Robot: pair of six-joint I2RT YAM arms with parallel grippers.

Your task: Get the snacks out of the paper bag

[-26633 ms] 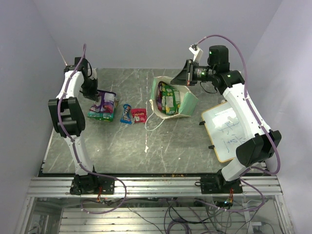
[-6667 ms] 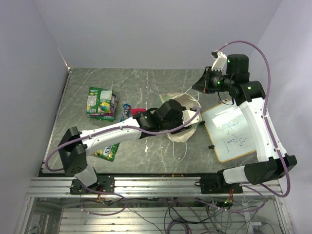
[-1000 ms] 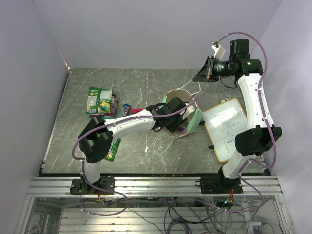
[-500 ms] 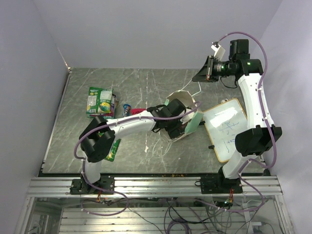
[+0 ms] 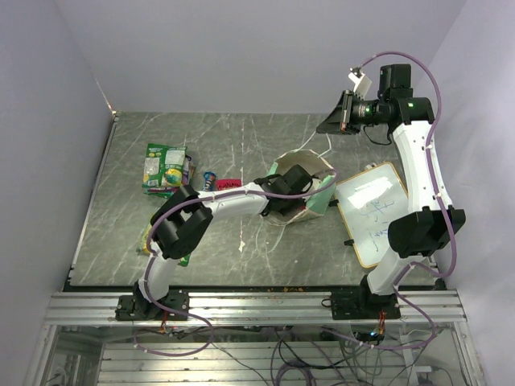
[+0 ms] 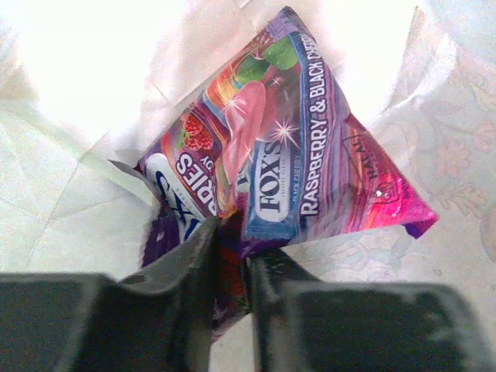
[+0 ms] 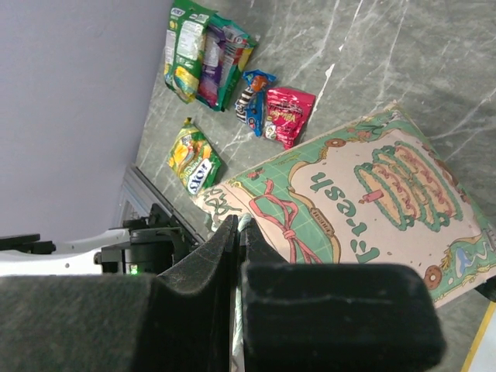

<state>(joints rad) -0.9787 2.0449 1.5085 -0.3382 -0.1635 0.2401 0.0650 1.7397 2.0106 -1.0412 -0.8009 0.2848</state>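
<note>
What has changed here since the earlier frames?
The left arm swung from the far-left corner into the paper bag, and its fingers have closed on a purple candy bag inside. Two green packets came out onto the table: one atop the far-left pile, one near the left arm's base. Unchanged: the right fingers stay shut on the bag's handle; blue bar and red packet lie where they were.

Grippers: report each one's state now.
Left gripper: closed on the purple candy bag inside the paper bag.
Right gripper: closed, gripping the bag's string handle.
</note>
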